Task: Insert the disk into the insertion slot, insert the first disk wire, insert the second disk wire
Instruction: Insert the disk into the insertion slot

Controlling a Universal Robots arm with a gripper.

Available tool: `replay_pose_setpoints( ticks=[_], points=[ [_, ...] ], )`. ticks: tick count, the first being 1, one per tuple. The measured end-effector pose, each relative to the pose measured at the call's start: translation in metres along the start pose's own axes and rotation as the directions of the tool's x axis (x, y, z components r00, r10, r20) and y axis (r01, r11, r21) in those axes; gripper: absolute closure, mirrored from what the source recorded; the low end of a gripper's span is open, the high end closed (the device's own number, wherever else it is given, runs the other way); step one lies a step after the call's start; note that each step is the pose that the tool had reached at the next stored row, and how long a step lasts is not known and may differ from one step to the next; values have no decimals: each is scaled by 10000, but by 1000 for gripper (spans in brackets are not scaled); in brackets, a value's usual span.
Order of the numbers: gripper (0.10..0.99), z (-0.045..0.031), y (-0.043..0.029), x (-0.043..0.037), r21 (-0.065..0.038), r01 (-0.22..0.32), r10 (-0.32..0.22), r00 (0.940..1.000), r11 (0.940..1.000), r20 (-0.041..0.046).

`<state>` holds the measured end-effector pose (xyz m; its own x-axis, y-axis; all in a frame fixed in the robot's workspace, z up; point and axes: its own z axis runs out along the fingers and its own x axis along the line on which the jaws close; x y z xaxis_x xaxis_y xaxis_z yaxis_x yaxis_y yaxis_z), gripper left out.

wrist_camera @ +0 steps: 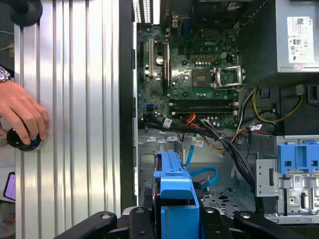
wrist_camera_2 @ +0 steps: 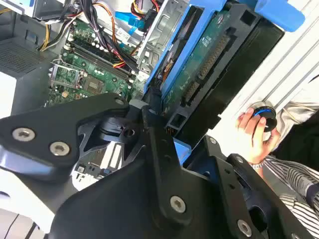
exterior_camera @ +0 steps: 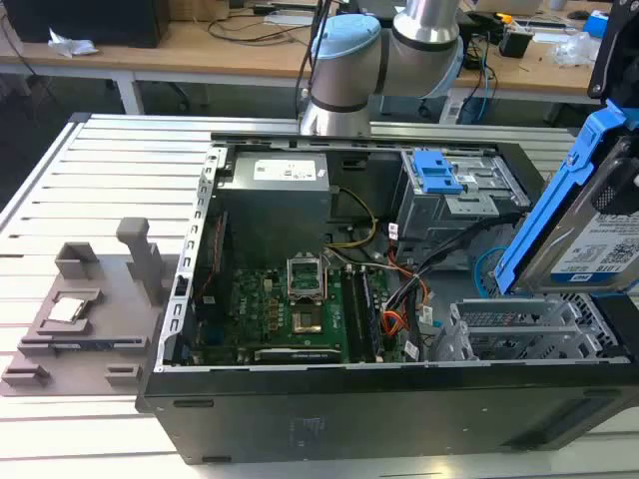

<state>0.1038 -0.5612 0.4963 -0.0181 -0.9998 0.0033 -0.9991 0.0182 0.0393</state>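
The disk (exterior_camera: 597,244), a silver-grey drive in a bright blue carrier, hangs tilted on edge at the exterior view's right, above the insertion slot (exterior_camera: 519,334), a silver perforated cage inside the open computer case. In both wrist views my gripper (wrist_camera: 177,219) (wrist_camera_2: 172,127) is shut on the disk (wrist_camera: 174,191) (wrist_camera_2: 199,64), black fingers (wrist_camera: 142,221) on either side of the carrier. Below it lies the cage's perforated floor (wrist_camera: 224,199). A thin red wire (exterior_camera: 420,289) runs loose through the cable bundle beside the cage. I cannot tell the second disk wire apart in that bundle.
A grey bay with a blue latch (exterior_camera: 439,175) (wrist_camera: 296,157) sits behind the cage. A light blue looped cable (wrist_camera: 204,174) lies near the cage. A person's hand (wrist_camera: 22,117) (wrist_camera_2: 254,132) rests on a black knob outside the case. A grey fixture (exterior_camera: 90,309) stands on the slatted table.
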Motion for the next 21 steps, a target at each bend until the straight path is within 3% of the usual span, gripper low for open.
replay_pose_setpoints(
  ticks=[21],
  points=[
    [722, 139, 8, 0, 0, -1, 1, 10000, 10000, -16]
  ],
)
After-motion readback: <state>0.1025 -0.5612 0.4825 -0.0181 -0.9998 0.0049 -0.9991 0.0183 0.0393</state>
